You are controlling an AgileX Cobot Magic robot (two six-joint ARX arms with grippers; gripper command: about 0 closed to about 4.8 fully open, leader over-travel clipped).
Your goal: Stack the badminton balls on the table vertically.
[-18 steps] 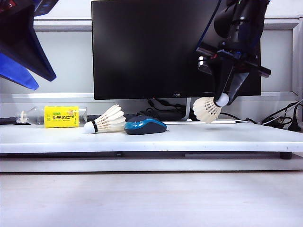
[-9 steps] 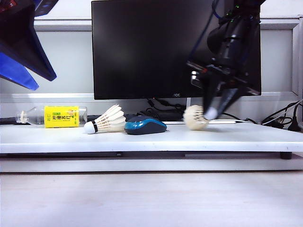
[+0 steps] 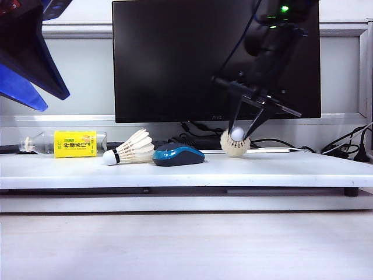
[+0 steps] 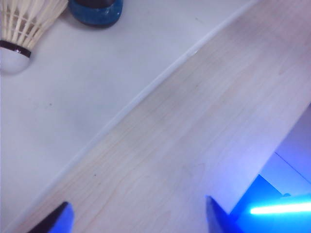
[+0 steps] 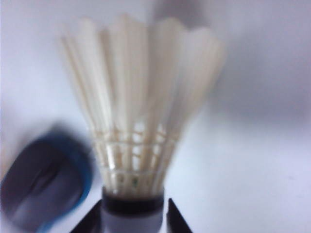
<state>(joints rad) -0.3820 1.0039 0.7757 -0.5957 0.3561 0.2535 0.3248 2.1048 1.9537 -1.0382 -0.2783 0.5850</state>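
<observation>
One badminton ball lies on its side on the white table, cork tip to the left, feathers against a blue-and-black mouse; the left wrist view shows it too. The other badminton ball is at the table's middle-right, low over the surface, its cork toward the camera. My right gripper straddles that cork: one finger lies against it, and a thin gap shows at the other. My left gripper is open and empty, high at the far left.
A black monitor stands behind the table, with cables at the right. A clear bottle with a yellow label lies at the back left. Pale wood-grain surface spreads below the table's front edge.
My right gripper has carried its badminton ball left and down toward the table and rolled its wrist. Its fingers now stand wider round the cork. The left arm has not moved.
</observation>
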